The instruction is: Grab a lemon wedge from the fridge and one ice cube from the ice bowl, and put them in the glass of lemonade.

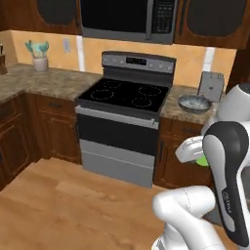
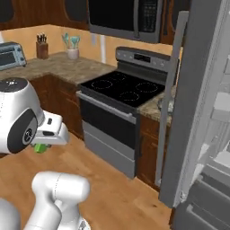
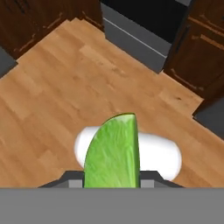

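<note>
Gripper point(image 3: 112, 181) pinches the green lemon wedge point(image 3: 113, 151) above the wood floor point(image 3: 52, 100); the stove point(image 1: 124, 97) sits at twelve o'clock, the ice bowl point(image 1: 194, 103) at two.

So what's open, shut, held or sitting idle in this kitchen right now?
Green lemon wedge: held in the tool, above the wooden floor.
Tall grey steel fridge: door swung open.
Shallow grey-blue ice bowl: upright on the speckled counter.
Black stove: oven door closed.

My gripper point(image 2: 41, 146) holds the green lemon wedge point(image 2: 41, 148) low at left, fridge point(image 2: 193, 112) door open at right, stove point(image 2: 121, 114) between
</note>
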